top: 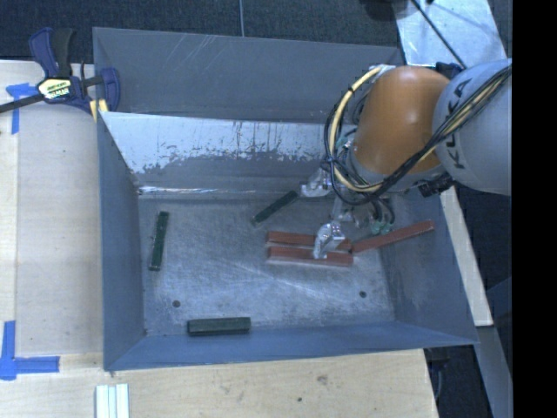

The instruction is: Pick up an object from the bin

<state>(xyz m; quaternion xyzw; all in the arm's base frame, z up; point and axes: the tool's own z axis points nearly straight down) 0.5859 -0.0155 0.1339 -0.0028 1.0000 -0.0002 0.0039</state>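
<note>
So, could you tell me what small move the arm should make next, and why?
Probably a short, straight move down. The gripper sits over the right end of two brown sticks lying side by side in the middle of the bin, so they look like the nearest pick. A third brown stick angles away to the right. I cannot tell whether the gripper touches the pair yet.

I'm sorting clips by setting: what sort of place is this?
Probably a robot grasping lab: a grey metal bin holds brown bars and three dark green bars, and a cabled arm's gripper is down over the brown bars.
</note>
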